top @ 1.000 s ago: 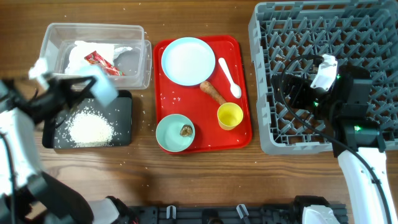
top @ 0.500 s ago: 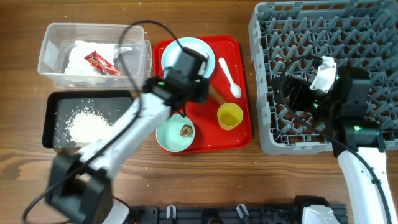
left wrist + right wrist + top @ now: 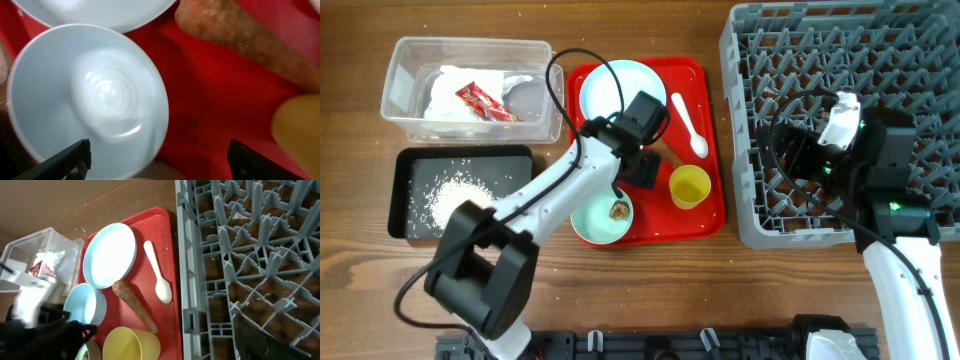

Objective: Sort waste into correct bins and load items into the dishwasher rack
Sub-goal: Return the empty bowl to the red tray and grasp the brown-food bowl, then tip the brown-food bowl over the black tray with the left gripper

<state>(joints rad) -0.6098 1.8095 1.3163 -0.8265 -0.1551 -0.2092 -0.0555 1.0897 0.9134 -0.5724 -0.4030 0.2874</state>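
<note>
Centrally, the left gripper [image 3: 159, 152] hangs over the flat red serving tray [image 3: 708, 215]. Its jaws are spread wide and hold nothing, directly above a pale blue round bowl [image 3: 90, 95]. This bowl sits upright on the tray, just beside the pale blue round plate [image 3: 620, 98] and the long orange-brown sausage-like stick [image 3: 134, 305]; from overhead the arm hides it. A second, teal bowl [image 3: 590, 222] at the tray's near edge holds the small brown food lump [image 3: 619, 209]. The small yellow cup [image 3: 689, 186] stands upright by the tray's right edge. The white plastic spoon [image 3: 689, 125] lies between the plate and that edge.

At the table's far left corner, the clear plastic rectangular tub [image 3: 410, 55] contains the crumpled white napkin [image 3: 450, 90] and the small red snack wrapper [image 3: 483, 101]. Just nearer along the left edge, the black rectangular tray [image 3: 515, 170] holds loose white rice grains [image 3: 445, 200]. The large square grey plastic dishwasher rack [image 3: 760, 215] occupies the right edge. The right gripper [image 3: 803, 150] hovers over it; its fingers appear mostly cropped from the wrist view, but its jaws are wide apart.
</note>
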